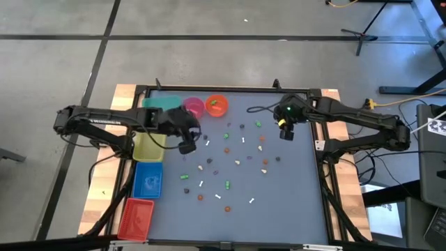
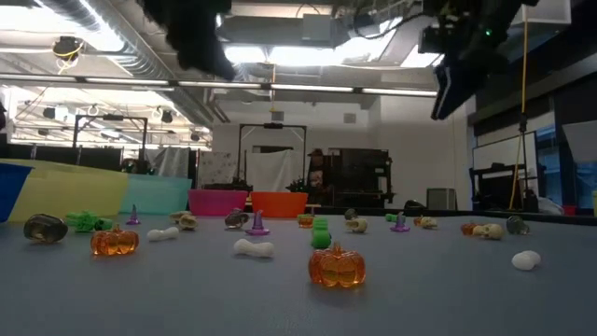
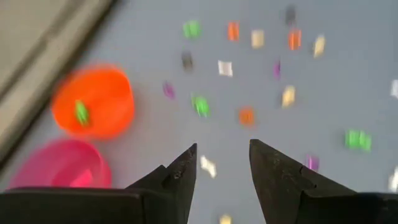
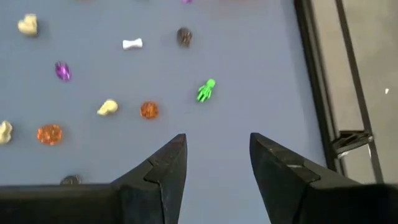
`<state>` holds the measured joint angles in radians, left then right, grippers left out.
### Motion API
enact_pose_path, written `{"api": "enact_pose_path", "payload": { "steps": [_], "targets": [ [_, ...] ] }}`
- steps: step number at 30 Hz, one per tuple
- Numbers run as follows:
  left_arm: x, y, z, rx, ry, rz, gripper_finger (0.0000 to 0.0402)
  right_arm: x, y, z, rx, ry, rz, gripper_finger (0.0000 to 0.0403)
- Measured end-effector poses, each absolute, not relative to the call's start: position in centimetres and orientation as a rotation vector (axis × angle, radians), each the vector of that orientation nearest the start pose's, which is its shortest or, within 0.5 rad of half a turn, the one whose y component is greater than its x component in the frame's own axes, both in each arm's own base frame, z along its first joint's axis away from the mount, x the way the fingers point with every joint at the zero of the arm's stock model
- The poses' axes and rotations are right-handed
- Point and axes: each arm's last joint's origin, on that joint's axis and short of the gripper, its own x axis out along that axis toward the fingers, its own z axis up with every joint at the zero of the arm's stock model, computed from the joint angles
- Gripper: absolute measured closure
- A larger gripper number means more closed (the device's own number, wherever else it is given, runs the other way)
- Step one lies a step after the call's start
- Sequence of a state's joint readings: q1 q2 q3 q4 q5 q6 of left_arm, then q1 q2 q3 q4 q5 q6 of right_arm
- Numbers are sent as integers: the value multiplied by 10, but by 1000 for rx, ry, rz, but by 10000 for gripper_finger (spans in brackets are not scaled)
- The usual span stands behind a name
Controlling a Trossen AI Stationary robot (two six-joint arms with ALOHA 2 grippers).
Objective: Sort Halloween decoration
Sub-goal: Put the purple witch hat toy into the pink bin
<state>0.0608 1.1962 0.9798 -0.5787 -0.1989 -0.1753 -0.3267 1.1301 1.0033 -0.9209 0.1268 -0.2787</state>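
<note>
Many tiny Halloween trinkets in white, orange, green and purple lie scattered on the grey-blue mat; they also show in the low view. My left gripper hangs open and empty above the mat's left part, beside the yellow bin; its fingers frame a white trinket below. My right gripper hangs open and empty above the mat's far right part, a green figure on the mat ahead of its fingers. One green trinket lies in the orange bowl.
Along the mat's left edge stand a teal bin, a yellow bin, a blue bin and a red bin. A pink bowl stands beside the orange bowl at the far edge. A black frame borders the mat.
</note>
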Motion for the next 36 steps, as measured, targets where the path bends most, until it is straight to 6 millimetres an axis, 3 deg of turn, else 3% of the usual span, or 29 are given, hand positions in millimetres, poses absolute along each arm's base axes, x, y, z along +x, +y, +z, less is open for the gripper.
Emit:
{"api": "enact_pose_path", "payload": {
  "steps": [9,15,27,36],
  "targets": [
    [240,18,246,-145,1160,262,269,194,-69,266,-134,1113,-243,230],
    [247,16,227,-110,1287,176,269,194,-69,264,-133,1119,-241,230],
    [262,-5,193,246,1439,-175,269,194,-69,264,-133,1119,-241,230],
    [266,-12,170,308,1558,-254,269,194,-69,264,-133,1120,-241,230]
  ]
}}
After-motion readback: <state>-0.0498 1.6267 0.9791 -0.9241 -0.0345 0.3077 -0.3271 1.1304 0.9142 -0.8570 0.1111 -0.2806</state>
